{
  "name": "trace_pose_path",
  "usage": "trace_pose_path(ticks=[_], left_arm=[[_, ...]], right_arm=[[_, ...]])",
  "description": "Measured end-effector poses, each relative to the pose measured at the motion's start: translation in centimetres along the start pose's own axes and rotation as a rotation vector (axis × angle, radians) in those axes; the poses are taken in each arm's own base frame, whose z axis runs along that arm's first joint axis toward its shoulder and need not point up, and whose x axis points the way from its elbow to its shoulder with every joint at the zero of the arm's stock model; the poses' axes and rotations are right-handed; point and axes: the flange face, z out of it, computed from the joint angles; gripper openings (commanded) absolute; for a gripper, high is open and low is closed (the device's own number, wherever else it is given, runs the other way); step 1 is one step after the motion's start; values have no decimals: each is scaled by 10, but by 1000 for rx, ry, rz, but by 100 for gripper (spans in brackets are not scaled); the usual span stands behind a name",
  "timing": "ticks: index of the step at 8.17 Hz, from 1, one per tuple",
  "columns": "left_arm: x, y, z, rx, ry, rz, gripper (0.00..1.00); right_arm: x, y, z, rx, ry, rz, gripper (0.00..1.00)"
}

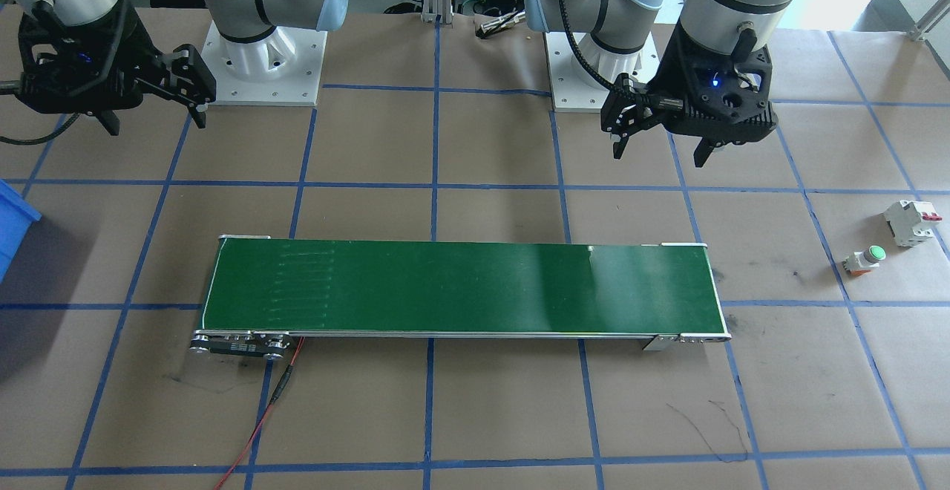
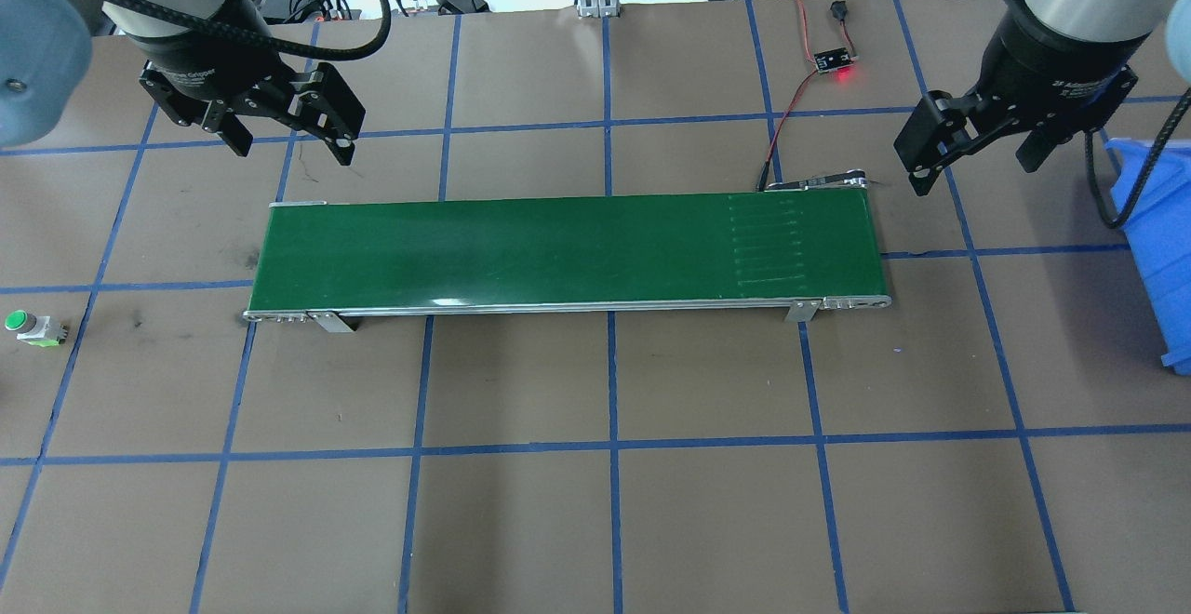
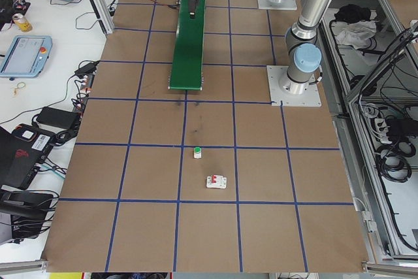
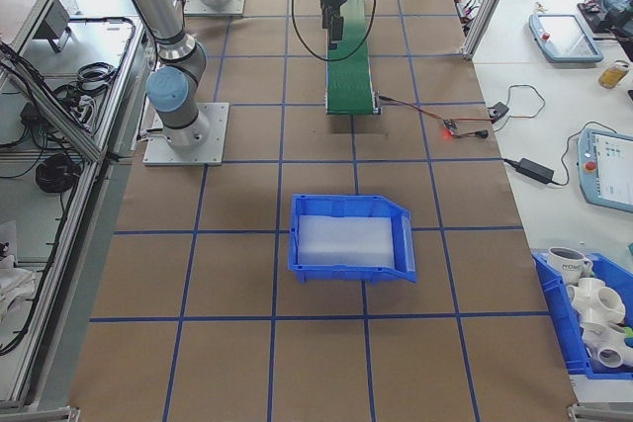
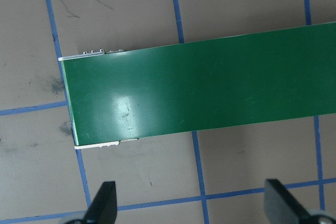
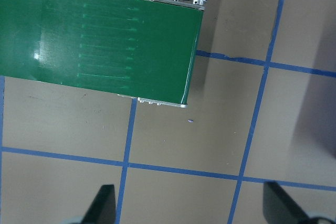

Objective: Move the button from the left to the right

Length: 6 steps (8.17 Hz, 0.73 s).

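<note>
Both the left claw (image 2: 290,141) and right claw (image 2: 972,158) hang wide apart and empty above the desk (image 2: 595,502), while the button (image 2: 26,327) lies far left, its neighbouring circuit breaker (image 1: 912,221) appearing only front-on and in the exterior left view.

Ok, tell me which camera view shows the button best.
The exterior front-facing view: the button shows green cap, pale body and orange base. Overhead exterior has it at the frame's edge, exterior left shows it tiny, the other views miss it.

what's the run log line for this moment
left gripper: open, empty | right gripper: open, empty | button: on table, left, untouched | conveyor: bare
</note>
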Motion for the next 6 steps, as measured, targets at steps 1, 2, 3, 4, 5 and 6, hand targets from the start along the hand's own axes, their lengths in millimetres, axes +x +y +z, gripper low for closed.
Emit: trace_pose_path(ticks=[1,2,3,4,5,6], left_arm=[[-2,-1,-1,2,1,2,100],[-15,-3,-1,-2,5,-7,100],[-40,-4,1,-15,10,-32,100],[-74,-4,3,-25,11,-58,100],[-115,-2,6,-30,10,-73,100],[-165,2,14,-40,11,-115,100]], right_arm=[[0,0,0,0,0,0,100],[0,0,0,0,0,0,100],[0,0,0,0,0,0,100],[0,0,0,0,0,0,100],[0,0,0,0,0,0,100],[0,0,0,0,0,0,100]])
